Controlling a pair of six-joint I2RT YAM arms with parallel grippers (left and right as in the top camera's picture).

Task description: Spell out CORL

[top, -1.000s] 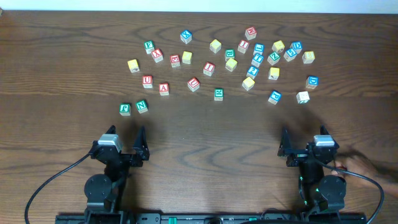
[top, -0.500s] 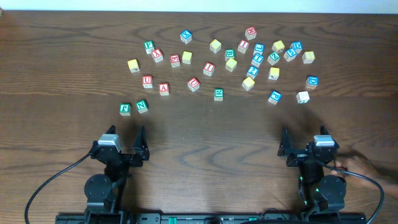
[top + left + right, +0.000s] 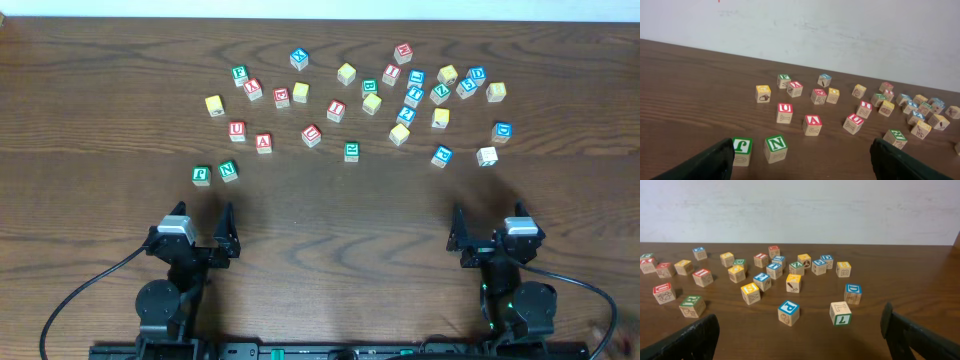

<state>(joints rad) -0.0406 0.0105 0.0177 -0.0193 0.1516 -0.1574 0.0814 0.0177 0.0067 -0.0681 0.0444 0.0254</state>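
no letter of the word is laid out yet, so the step in hand looks like the very first: finding the c and fetching it; the letter blocks [image 3: 371, 103] lie scattered across the far half of the table [image 3: 330, 230], none set in a row; at the left, the left gripper [image 3: 192, 232] hovers near the front edge, its claw spread wide and holding nothing; closest to it sit a green j block [image 3: 741, 150] and a green n block [image 3: 776, 146] side by side, with a red u block [image 3: 785, 112] and a red a block [image 3: 812, 124] just behind, none of them wanted; further toward the middle a tilted red block [image 3: 312, 135] may carry a c, though the letter is too small to read for sure; on the right, a blue p block [image 3: 788, 311] sits nearest, beside a green-lettered block [image 3: 840, 313] that could be an l seen upside down, and a blue d block [image 3: 853, 293] behind it; the right gripper [image 3: 492, 232] likewise hangs released, empty, well apart from every block; the next move calls for reading the faces, then reaching out with the nearer arm and lowering the open fingers squarely around one block, clear of its neighbours in the crowded cluster; the o and r i cannot pick out.
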